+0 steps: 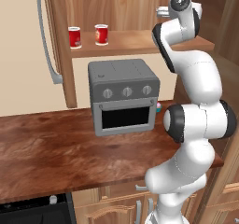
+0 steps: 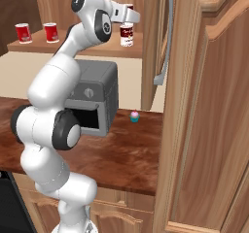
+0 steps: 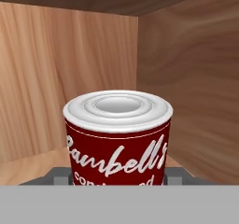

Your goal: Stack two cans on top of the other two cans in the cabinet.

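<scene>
White script reading "Campbell's" is showing on the dark red band of the white-lidded tin can (image 3: 117,141); lettering beneath is cut off.

On the brown wood-grain countertop (image 1: 51,153) you see a grey boxy toaster oven (image 1: 123,96) with three round knobs and a dark glass door. Near its right side stands a small cupcake (image 2: 134,116), pink on top, teal below.

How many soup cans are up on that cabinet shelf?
3 visible: a bright red can and a red can with pale label at the left; a Campbell's can by the gripper. Another may be hidden.
</scene>
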